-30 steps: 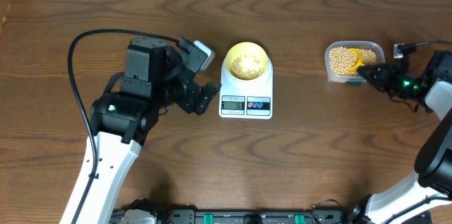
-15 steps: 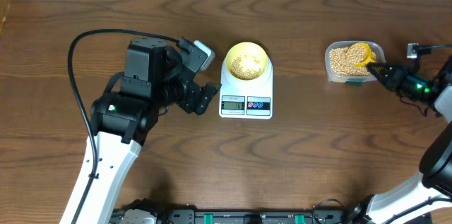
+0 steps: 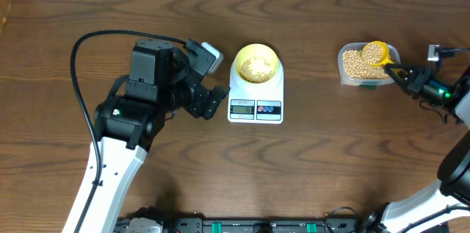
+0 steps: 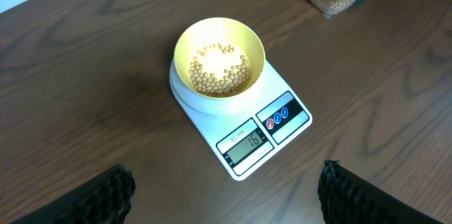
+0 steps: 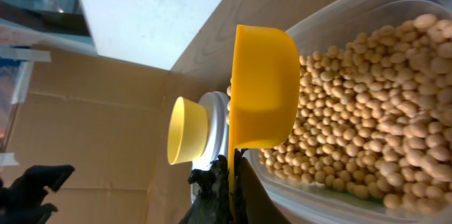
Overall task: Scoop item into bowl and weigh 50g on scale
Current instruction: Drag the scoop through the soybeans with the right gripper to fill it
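The pale yellow bowl (image 3: 255, 64) stands on the white scale (image 3: 255, 109) and holds a shallow layer of tan beans (image 4: 219, 72). My left gripper (image 3: 213, 80) hovers open to the left of the scale, its black fingertips (image 4: 106, 196) wide apart with nothing between them. At the right, my right gripper (image 3: 404, 76) is shut on the handle of a bright yellow scoop (image 3: 375, 54). The scoop's cup (image 5: 263, 86) sits over the beans (image 5: 367, 125) in the clear tub (image 3: 366, 65), with beans in it in the overhead view.
The scale's display (image 4: 244, 144) is lit and faces the table's front edge. The clear tub's rim (image 5: 339, 12) lies just beside the scoop. A black cable (image 3: 81, 64) loops from the left arm over the wooden table.
My right gripper has drawn back to the right, and the scoop has come up out of the beans toward the tub's back. The left arm, bowl and scale have stayed put.
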`<action>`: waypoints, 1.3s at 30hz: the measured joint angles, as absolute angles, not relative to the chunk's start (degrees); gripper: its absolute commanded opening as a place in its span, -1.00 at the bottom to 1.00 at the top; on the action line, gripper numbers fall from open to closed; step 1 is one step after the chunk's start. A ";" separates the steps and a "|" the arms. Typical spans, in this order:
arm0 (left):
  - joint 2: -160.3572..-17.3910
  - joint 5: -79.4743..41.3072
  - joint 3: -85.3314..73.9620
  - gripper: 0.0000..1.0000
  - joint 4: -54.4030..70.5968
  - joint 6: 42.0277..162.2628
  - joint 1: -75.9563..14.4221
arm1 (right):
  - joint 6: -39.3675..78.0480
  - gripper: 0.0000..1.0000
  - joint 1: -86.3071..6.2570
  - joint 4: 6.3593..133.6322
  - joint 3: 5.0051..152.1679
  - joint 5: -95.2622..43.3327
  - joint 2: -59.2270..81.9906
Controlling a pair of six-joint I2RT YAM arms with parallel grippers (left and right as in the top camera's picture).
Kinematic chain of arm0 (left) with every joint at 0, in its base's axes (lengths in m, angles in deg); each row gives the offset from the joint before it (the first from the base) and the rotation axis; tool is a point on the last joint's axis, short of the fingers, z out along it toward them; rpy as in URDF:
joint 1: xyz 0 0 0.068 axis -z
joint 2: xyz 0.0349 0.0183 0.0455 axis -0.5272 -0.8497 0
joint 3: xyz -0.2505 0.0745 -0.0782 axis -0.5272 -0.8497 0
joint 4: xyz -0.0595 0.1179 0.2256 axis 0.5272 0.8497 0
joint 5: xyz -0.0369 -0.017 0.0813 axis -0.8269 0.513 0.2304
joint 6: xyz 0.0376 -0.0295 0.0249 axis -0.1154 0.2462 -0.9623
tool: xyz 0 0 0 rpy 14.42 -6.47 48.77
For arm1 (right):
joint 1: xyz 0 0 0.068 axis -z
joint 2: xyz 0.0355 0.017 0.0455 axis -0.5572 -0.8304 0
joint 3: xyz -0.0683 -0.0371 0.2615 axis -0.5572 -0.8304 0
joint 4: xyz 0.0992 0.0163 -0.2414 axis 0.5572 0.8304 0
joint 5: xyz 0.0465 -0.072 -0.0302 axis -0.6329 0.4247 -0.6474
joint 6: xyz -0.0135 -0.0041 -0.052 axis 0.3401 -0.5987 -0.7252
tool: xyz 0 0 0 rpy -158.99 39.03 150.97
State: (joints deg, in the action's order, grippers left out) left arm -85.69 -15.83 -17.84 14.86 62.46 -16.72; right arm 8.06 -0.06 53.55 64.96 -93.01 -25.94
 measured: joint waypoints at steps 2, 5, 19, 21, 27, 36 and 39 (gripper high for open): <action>-85.69 -15.83 -17.84 0.70 14.86 62.44 -16.72 | 8.06 -0.98 -0.06 53.55 64.96 -93.51 -25.94; -85.69 -15.83 -17.84 0.71 14.86 62.46 -16.72 | 8.06 -0.98 -0.06 53.55 64.96 -94.23 -25.96; -85.69 -15.83 -17.84 0.71 14.86 62.46 -16.72 | 8.06 -0.98 -0.06 53.55 64.96 -96.31 -25.96; -85.69 -15.83 -17.84 0.71 14.86 62.46 -16.72 | 8.06 -0.98 -0.06 53.53 64.96 -96.64 -25.96; -85.69 -15.83 -17.84 0.71 14.86 62.46 -16.72 | 8.06 -0.98 -0.08 53.53 64.96 -97.12 -25.96; -85.69 -15.83 -17.84 0.70 14.86 62.46 -16.72 | 8.98 -0.98 -1.20 52.94 64.96 -98.80 -25.96; -85.69 -15.83 -17.84 0.71 14.86 62.46 -16.72 | 9.22 -0.98 -1.37 52.89 64.96 -100.46 -25.96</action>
